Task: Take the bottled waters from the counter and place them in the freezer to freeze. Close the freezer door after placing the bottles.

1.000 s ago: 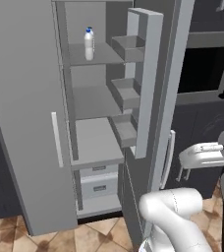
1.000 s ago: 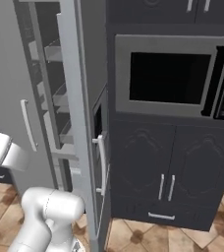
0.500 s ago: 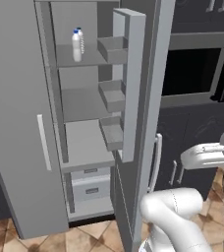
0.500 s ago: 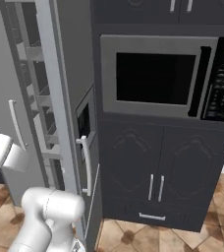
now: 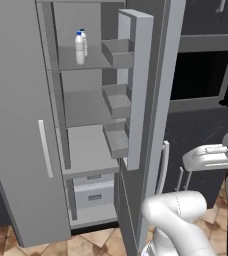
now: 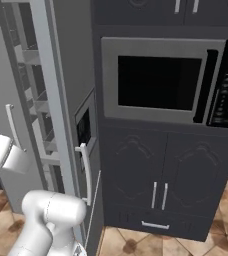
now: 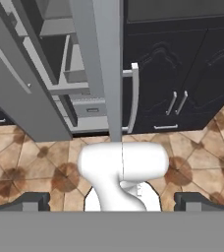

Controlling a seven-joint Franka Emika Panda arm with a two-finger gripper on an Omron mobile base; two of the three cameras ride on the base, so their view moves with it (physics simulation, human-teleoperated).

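Observation:
The freezer (image 5: 86, 107) stands open, with grey shelves inside. Two bottled waters (image 5: 79, 48) stand upright close together on its top shelf, the front one white with a blue cap. The freezer door (image 5: 138, 85) is swung wide, edge-on to me, its bins facing the shelves. From the right base view I see the door's outer face (image 6: 66, 100) with the black dispenser panel (image 6: 84, 127) and pale handle (image 6: 86, 172). My gripper (image 7: 113, 202) is open and holds nothing, well short of the door edge (image 7: 109, 74). The counter is out of view.
A dark cabinet wall with a built-in microwave (image 6: 158, 82) and lower doors (image 6: 161, 175) lies right of the freezer. The plain grey door (image 5: 16, 125) is shut on the left. Two pale drawers (image 5: 93, 192) fill the freezer's bottom. Brown tiled floor (image 7: 30, 162) lies below.
The whole picture has shifted: the base has driven, so the freezer and the oven wall look larger and sit further left. The bottles stay on the top shelf. The gripper stays open.

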